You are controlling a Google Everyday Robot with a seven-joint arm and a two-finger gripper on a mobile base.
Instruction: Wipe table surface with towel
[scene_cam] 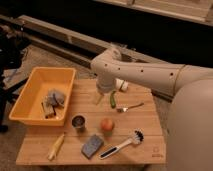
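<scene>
Robot arm reaching down over a wooden bench (145, 120) set with kitchen items.
Nearest lie a sponge (92, 145) and brush (121, 145). Farther back, the pincer (99, 99) hangs low mid-bench; whether it is open or holding anything cannot be told. The crumpled grey towel (55, 97) lies in the yellow bin (50, 77), apart at view-left.

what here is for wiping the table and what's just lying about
For the job: grey crumpled towel in the yellow plastic bin; wooden table; end effector, over the table beside the green vegetable.
Lying about: metal cup, round orange fruit, white dish brush, blue-grey sponge, silver fork.
</scene>
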